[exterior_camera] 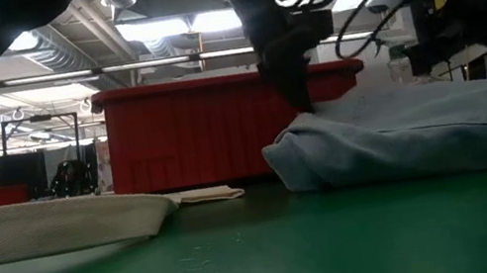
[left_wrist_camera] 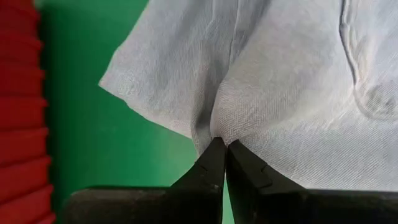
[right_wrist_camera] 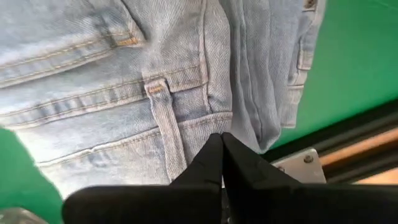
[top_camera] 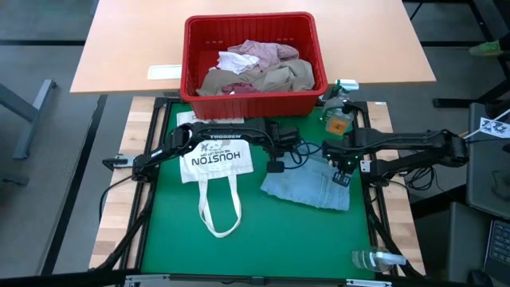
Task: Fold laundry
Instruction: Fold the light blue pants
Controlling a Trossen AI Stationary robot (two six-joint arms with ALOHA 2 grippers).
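Left gripper: fingers pressed together on a pinch of the jeans at their far-left edge; the left wrist view shows the denim puckering into the tips. In the high view it sits at, right where the left arm meets the cloth.

Right gripper: fingers also together, nipped on the waistband edge beside a belt loop, back pocket stitching just beyond. In the high view it is at the jeans' far-right corner.

The jeans lie bunched and roughly folded on the green mat, right of centre, both arms on their far edge. The low view shows the gripped edge lifted off the mat.

Left of the jeans: a white Houston tote bag lies flat, handles trailing near. Beyond the mat, a red basket on the far table holds the remaining laundry, pink and tan pieces in a heap.

Step in hand, as I read it: the two-point grab on the jeans is done and the lift has started. The next move calls for both arms to rise further together and spread apart so the denim hangs open, then lay it flat for a clean fold. Risk: both pinches look shallow, so denim weight may pull it out of the tips.
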